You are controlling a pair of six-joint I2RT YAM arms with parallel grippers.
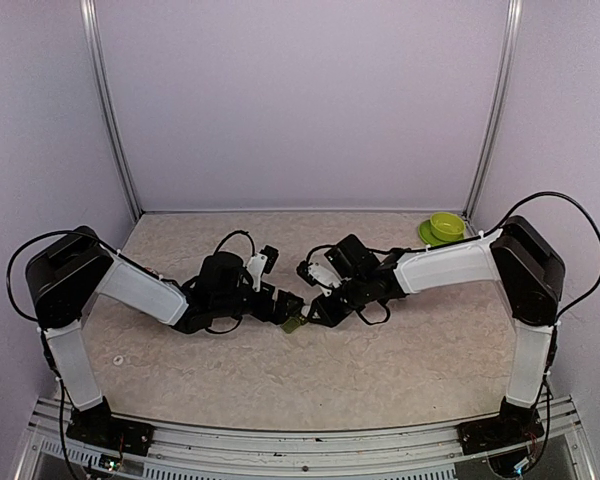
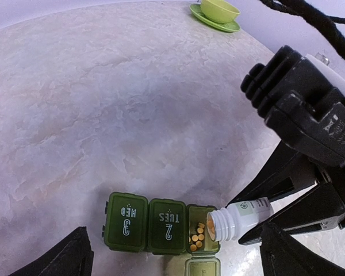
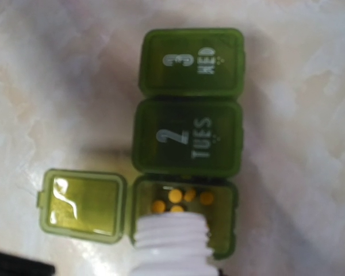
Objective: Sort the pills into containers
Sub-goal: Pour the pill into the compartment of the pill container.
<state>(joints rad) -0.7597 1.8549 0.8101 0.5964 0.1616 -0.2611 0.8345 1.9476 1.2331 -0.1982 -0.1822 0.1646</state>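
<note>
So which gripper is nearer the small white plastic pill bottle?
Right. The right gripper holds the bottle, tipped over the open end of the dark green plastic strip; the open left gripper hangs nearby, not touching it.

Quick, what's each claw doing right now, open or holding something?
Left gripper: open, holding nothing.
Right gripper: shut on the white pill bottle, tipped over the open compartment.

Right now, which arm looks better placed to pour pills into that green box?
Right. The right gripper grips the white bottle, tilted with its mouth over the open compartment where yellow pills lie. The left gripper hangs open, holding nothing.
</note>
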